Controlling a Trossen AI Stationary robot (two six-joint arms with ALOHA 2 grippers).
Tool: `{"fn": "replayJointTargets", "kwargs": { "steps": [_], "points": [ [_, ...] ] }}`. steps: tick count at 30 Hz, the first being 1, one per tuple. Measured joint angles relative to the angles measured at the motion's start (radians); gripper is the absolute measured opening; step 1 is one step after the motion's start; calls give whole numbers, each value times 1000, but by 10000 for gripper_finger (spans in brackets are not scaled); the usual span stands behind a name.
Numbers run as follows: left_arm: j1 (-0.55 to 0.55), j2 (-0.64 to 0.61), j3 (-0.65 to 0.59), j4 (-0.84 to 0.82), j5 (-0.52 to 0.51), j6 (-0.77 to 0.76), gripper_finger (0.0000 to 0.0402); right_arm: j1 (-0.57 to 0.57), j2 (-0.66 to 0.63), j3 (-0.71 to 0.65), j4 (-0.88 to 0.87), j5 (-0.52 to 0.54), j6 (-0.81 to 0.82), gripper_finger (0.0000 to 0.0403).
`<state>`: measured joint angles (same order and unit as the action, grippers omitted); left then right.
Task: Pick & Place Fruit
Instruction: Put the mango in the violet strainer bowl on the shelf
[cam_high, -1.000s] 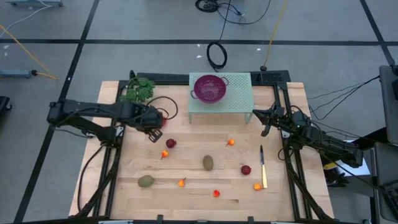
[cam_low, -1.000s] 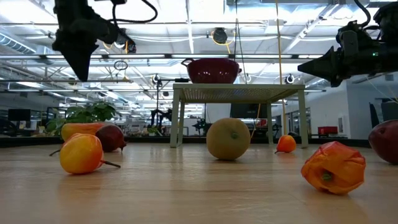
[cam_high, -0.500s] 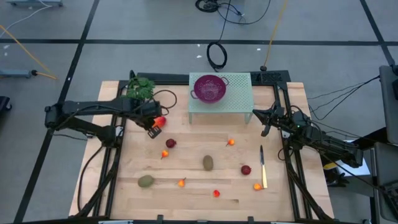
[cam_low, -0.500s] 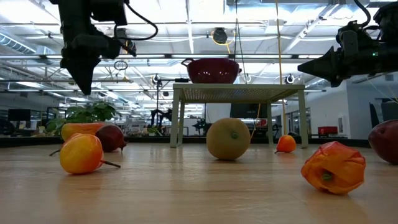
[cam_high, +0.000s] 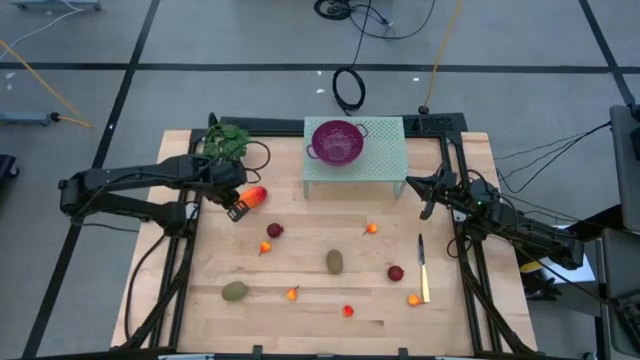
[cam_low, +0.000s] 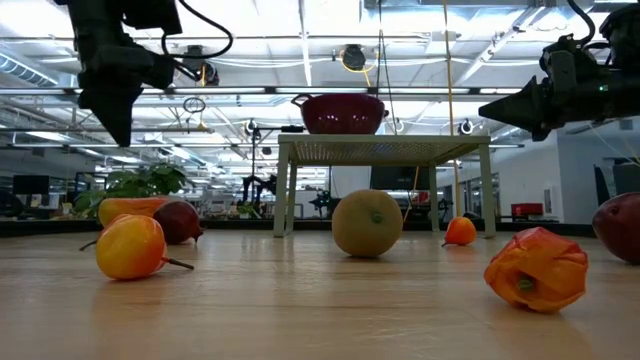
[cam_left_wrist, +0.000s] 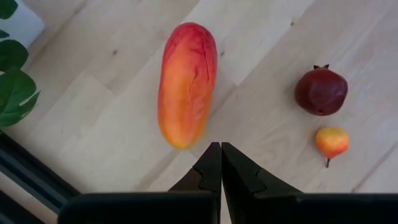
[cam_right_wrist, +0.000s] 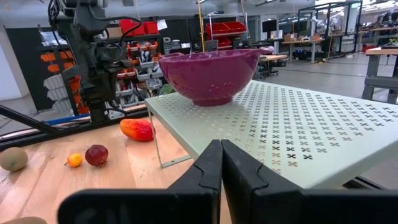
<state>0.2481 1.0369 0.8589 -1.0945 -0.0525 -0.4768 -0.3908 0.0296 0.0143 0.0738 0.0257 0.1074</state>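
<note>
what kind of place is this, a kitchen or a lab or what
Most likely a robotics lab or workshop, not a kitchen: a wooden table on a taped concrete floor, loose cables behind it, and shelving with red bins in an open industrial hall.

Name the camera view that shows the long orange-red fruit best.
The left wrist view: the long orange-red fruit lies whole and close, just past the shut left gripper. The high view shows it small; the low view half hides it behind other fruit; the right wrist view shows it far off.

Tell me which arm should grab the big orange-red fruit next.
Left. Its tool hangs shut, empty, beside the orange-red fruit; the right tool waits past the green stand.
</note>
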Motion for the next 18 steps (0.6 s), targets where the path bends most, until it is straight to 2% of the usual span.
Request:
{"fn": "replayJointTargets", "kwargs": {
  "steps": [10,14,18],
  "points": [
    [0,3,0,0,-2,-26,10,0,0,0,0,0,0,0],
    [0,3,0,0,-39,-53,11,0,0,0,0,0,0,0],
    [0,3,0,0,-53,-54,27,0,0,0,0,0,0,0]
  ]
}}
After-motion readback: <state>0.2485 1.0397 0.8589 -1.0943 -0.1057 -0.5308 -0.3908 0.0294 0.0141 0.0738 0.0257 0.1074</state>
